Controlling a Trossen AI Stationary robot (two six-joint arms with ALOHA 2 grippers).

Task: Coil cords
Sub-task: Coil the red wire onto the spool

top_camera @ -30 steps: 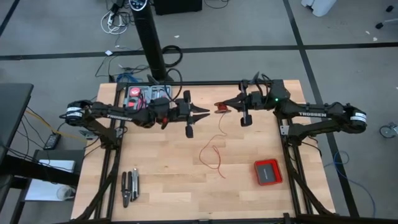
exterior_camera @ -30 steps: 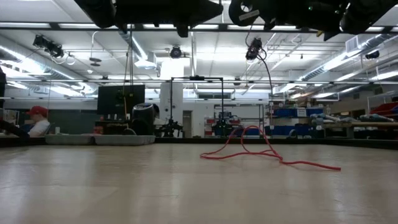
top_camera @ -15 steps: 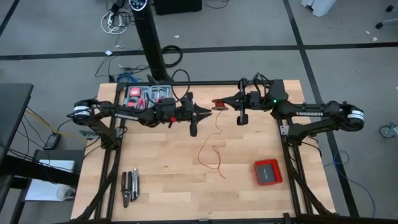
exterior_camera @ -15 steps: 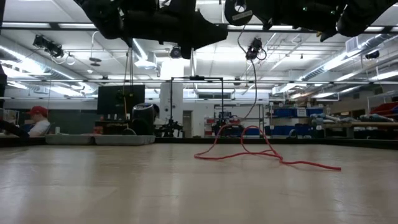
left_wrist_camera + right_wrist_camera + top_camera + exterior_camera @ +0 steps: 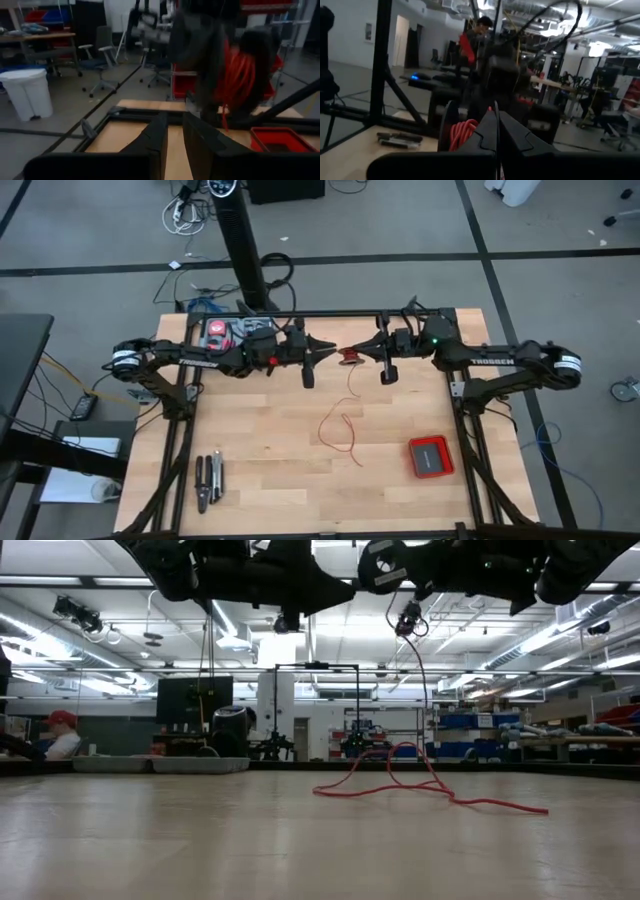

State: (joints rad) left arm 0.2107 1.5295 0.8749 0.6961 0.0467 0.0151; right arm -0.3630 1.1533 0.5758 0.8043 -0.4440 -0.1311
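Left pincer point(image 5: 333, 348) nearer spool point(image 5: 351, 356) — right pincer point(image 5: 362, 352) shifted.

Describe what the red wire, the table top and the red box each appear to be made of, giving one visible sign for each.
Red wire: probably plastic-insulated, since it lies in soft, uniformly red loops. Table top: pale wood with a matte finish, showing plank seams and grain. Red box: likely moulded plastic, with even colour and rounded corners, though painted metal is possible.

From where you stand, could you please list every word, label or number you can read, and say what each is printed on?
"TROSSEN": white letters on the right arm, seen in the high view.
White lettering on the left arm: too small to read.
Red box, tools and the spool of red wire: no readable text.
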